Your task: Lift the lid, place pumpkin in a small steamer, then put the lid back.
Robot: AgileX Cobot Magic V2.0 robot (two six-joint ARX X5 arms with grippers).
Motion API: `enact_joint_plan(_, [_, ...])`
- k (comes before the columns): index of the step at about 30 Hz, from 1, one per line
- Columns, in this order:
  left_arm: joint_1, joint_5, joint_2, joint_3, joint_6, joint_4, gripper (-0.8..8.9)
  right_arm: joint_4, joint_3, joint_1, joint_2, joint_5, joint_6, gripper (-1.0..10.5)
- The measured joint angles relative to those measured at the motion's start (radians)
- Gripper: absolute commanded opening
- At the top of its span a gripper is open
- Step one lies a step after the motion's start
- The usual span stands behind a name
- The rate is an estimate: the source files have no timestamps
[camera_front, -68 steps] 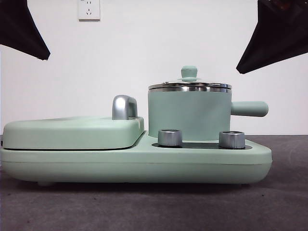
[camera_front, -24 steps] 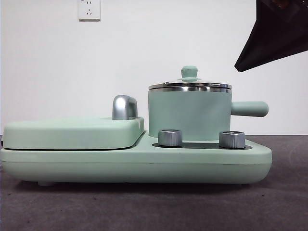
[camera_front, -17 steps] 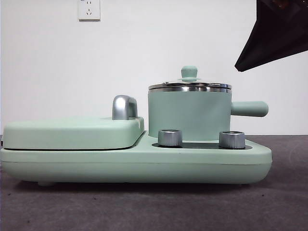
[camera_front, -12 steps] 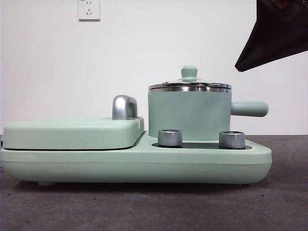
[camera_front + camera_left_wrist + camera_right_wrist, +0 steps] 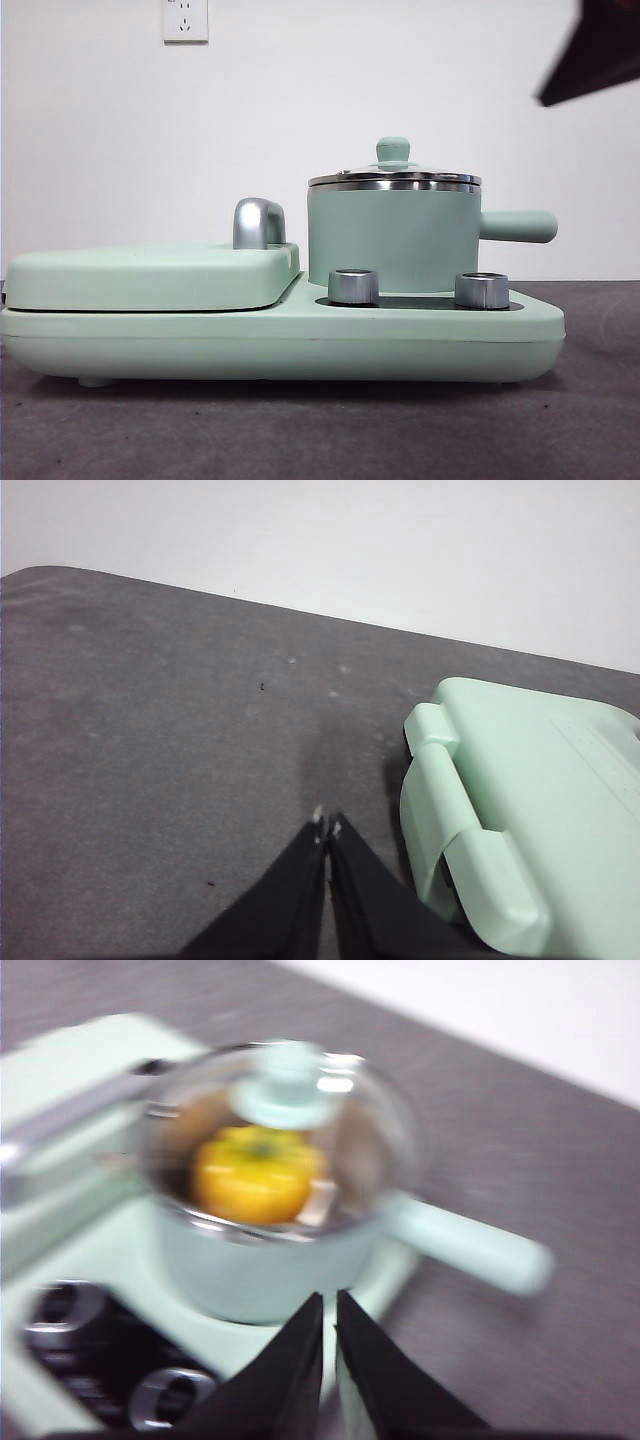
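Observation:
The small steamer point(image 5: 395, 235) stands on the right half of the wide appliance base point(image 5: 280, 340), its side handle pointing right. The lid point(image 5: 394, 177) sits on the pot with its mint knob on top. In the blurred right wrist view the pumpkin point(image 5: 255, 1173) lies inside the steamer point(image 5: 250, 1260) under the glass lid point(image 5: 285, 1095). My right gripper point(image 5: 329, 1300) is shut and empty, above and apart from the pot; it shows as a dark tip at the front view's top right corner point(image 5: 600, 50). My left gripper point(image 5: 326, 829) is shut and empty over bare table beside the appliance.
The flat rectangular cover point(image 5: 150, 275) with its chrome handle point(image 5: 258, 222) lies on the base's left half, and its end also shows in the left wrist view point(image 5: 520, 810). Two steel knobs point(image 5: 353, 285) sit in front of the pot. A wall socket point(image 5: 185, 20) is behind.
The dark tip at top left left the front view between 2.8 s and 1.0 s ago. The right arm has pulled up and right in the last half second. Pot and lid are unmoved.

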Motion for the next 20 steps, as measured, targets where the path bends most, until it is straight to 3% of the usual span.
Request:
enact_joint_plan(10, [0.000,0.000,0.000,0.000,0.000,0.000,0.07,0.104,-0.426,-0.311,-0.563,0.020,0.011,0.2])
enact_joint_plan(20, [0.000,0.000,0.000,0.000,0.000,0.000,0.07,0.087,-0.552,-0.361,-0.734,0.023,0.058,0.2])
